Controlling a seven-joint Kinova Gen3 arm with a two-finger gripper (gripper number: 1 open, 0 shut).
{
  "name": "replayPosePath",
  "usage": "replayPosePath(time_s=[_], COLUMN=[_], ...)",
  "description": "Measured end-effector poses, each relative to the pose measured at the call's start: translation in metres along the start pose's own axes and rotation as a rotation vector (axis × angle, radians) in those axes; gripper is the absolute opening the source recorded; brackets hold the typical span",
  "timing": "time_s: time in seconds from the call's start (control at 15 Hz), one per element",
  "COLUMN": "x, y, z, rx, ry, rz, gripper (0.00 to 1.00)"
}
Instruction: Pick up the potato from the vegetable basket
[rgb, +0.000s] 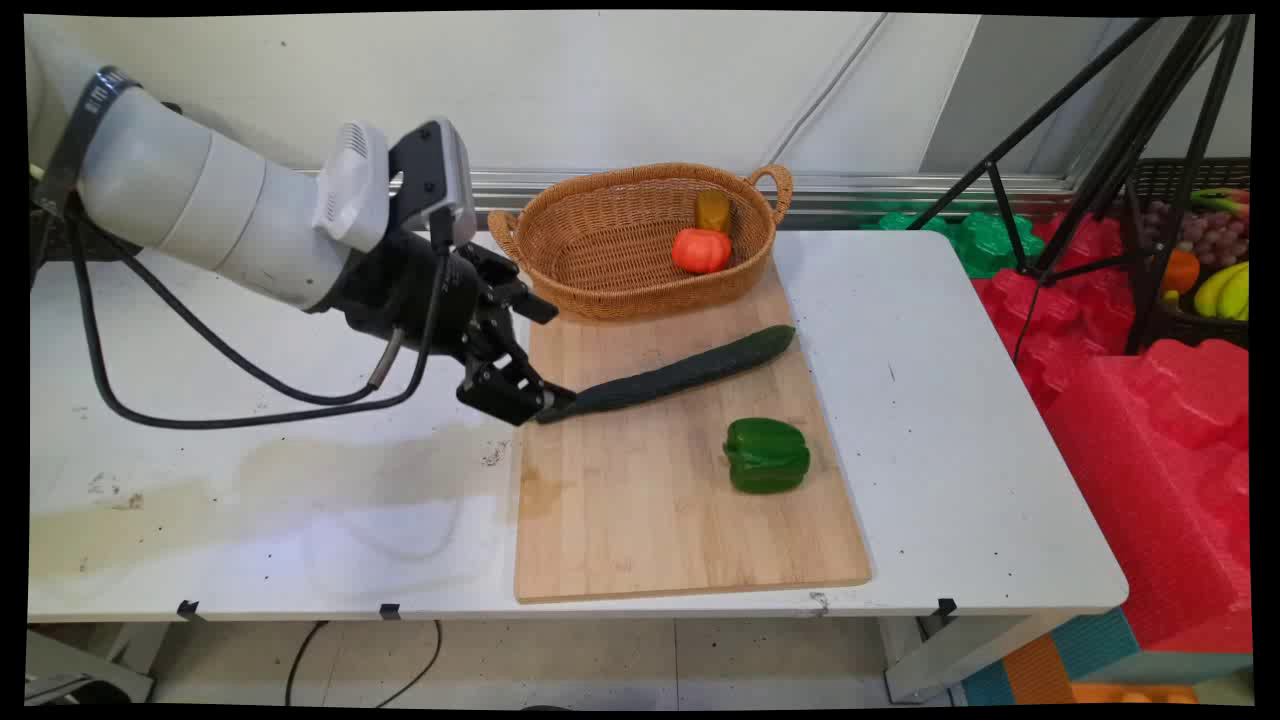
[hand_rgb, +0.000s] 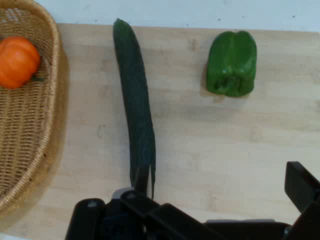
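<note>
White table (rgb: 960, 450), wooden cutting board (rgb: 640, 500), end effector (rgb: 535, 355) fingers apart beside cucumber (rgb: 690, 372) end

Dark green cucumber (rgb: 690, 372); bright green pepper (rgb: 766, 455); orange tomato (rgb: 701, 250); tan woven basket (rgb: 600, 290); pale wood board (rgb: 650, 510).

No lettering, label, brand, number or sign can be read anywhere; the marks on the arm's dark band stay illegible.
</note>
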Motion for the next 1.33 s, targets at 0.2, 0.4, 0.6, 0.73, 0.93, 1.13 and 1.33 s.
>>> replayPosePath(time_s=[0.2, 0.4, 0.6, 0.73, 0.93, 1.13, 1.33], x=[0.007, 0.023, 0.044, 0.057, 0.076, 0.093, 0.105], y=[-0.007, -0.024, -0.047, -0.063, -0.088, -0.113, -0.133], z=[-0.001, 0.003, 0.011, 0.019, 0.034, 0.053, 0.071], rx=[0.025, 0.067, 0.114, 0.138, 0.164, 0.182, 0.193], ry=[0.021, 0.045, 0.058, 0.058, 0.043, 0.018, -0.009], rz=[-0.020, -0.052, -0.092, -0.112, -0.138, -0.159, -0.163], gripper=[1.00, 1.00, 1.00, 1.00, 1.00, 1.00, 1.00])
